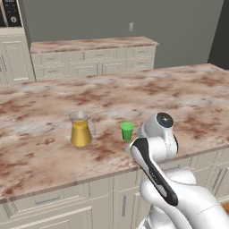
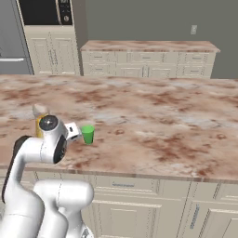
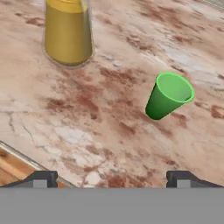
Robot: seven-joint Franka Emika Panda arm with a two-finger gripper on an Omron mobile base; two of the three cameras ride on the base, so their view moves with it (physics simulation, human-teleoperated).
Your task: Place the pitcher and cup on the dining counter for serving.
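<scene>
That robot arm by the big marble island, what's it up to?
It is setting out drinks. The glass pitcher of orange-yellow liquid and the green cup both stand upright, a little apart, on the dining counter near its front edge. The hand is open and empty, hanging near the counter's front edge and touching neither.

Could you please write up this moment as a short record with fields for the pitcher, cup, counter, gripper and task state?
pitcher: pitcher upright on the dining counter, orange-yellow liquid inside
cup: green cup upright on the same slab, apart from the pitcher, on its handle side
gripper: gripper open, holding nothing, back near the counter's front edge, short of the cup
background: narrower marble counter by the far wall
task state: both items appear to stand on the dining counter
</scene>
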